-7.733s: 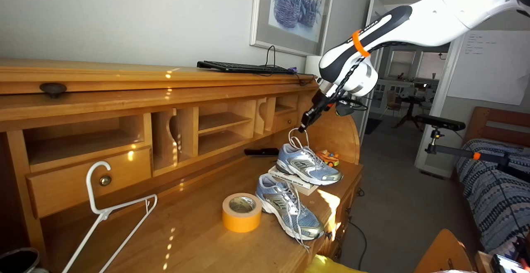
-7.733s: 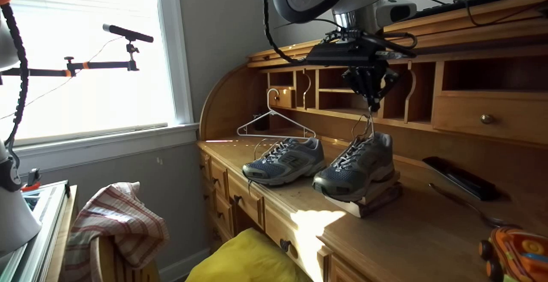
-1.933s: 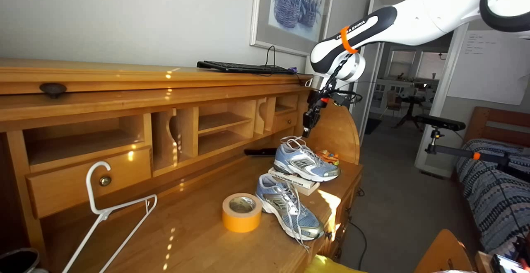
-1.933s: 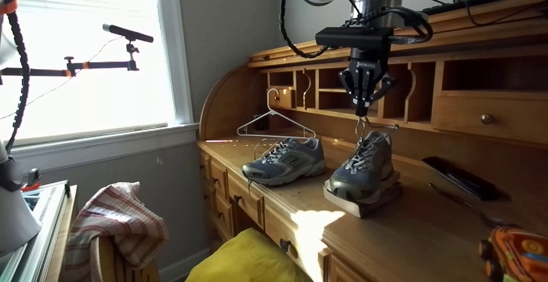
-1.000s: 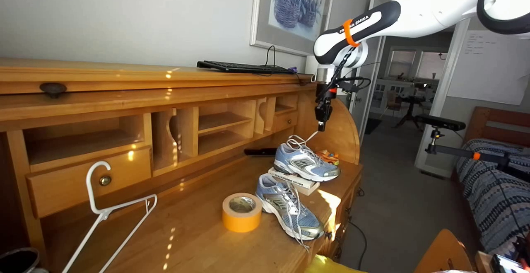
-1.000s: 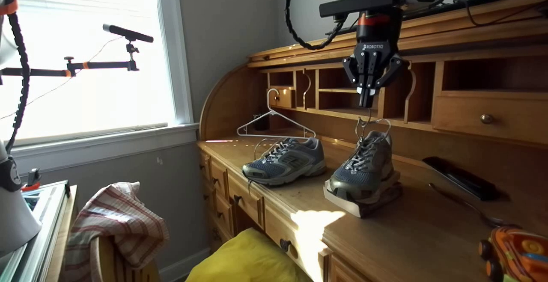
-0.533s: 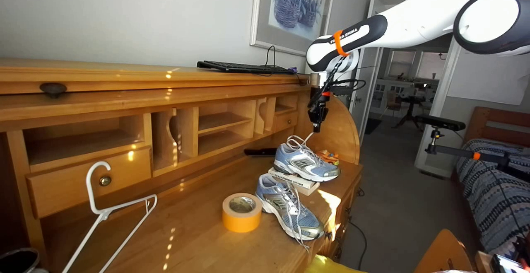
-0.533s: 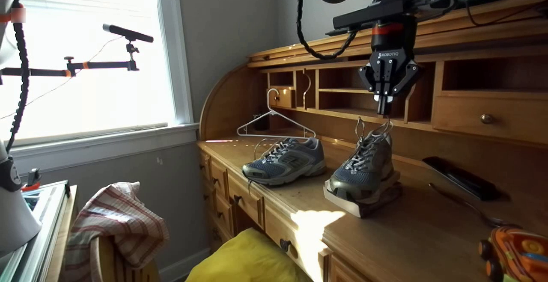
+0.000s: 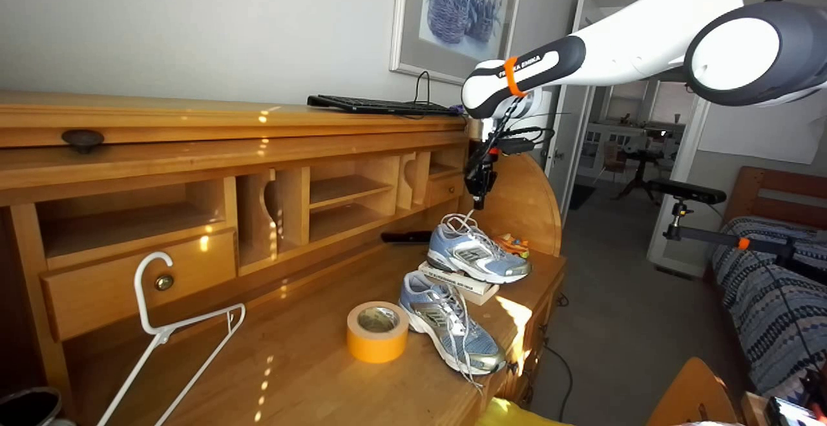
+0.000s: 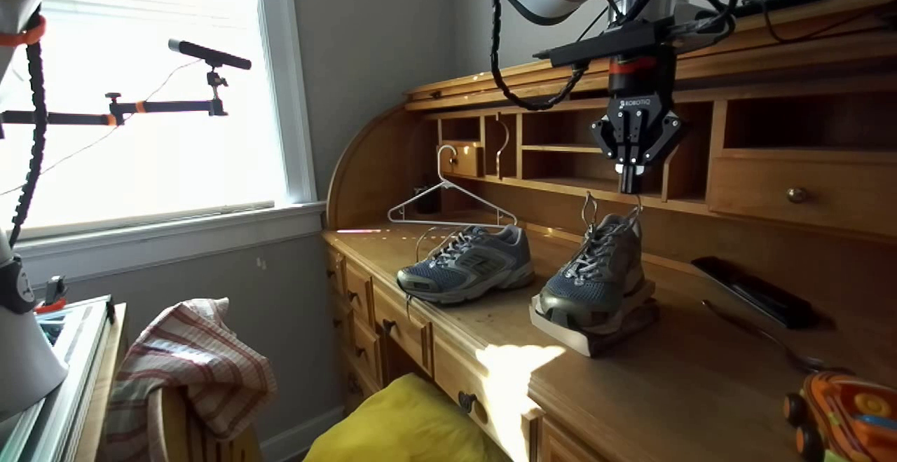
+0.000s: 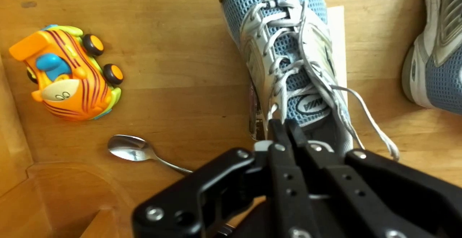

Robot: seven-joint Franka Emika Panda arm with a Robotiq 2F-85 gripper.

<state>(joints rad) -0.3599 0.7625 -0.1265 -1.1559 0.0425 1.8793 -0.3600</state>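
Jaws: clenched on shoelace (image 11: 283,102) | shoe (image 10: 594,276) label (image 11: 312,104): AVIA | housing (image 10: 639,109): ROBOTIQ | arm (image 9: 630,37): EMIKA

Toy car (image 11: 72,77) was just chilling near a spoon (image 11: 134,149), roll of tape (image 9: 378,346) sat on the desk (image 9: 310,374), keyboard (image 9: 381,105) up top.

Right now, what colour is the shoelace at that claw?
The shoelace is greyish white, clearest in the wrist view.

My fingers (image 11: 277,133), matt, with shiny metal screws (image 11: 279,147); shoes (image 11: 292,50), coarse mesh with smooth panels (image 11: 258,59) and woven cloth laces (image 11: 321,82); spoon (image 11: 130,147), polished metal; toy car (image 11: 72,75), glossy plastic; surface (image 11: 173,68), smooth wood with a soft sheen.
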